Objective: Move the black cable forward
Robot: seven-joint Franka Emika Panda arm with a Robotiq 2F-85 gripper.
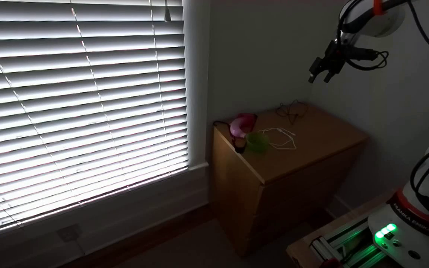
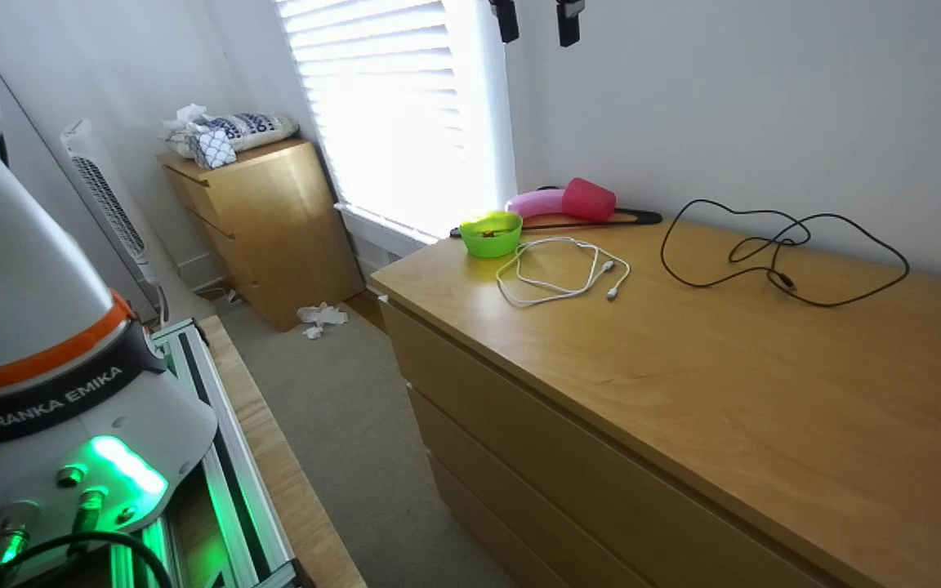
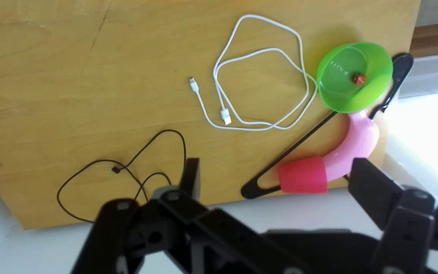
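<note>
The jaws hang parted high above the desk (image 2: 683, 384). The black cable (image 2: 778, 242) lies in loose loops on it, near the wall (image 2: 764, 98) and apart from the white cable (image 3: 273, 126) beside the bowl (image 2: 491, 245).

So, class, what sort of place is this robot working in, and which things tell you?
Probably a room in a home, perhaps a bedroom: a wooden chest of drawers, slatted window blinds and a tower fan suggest it.
</note>
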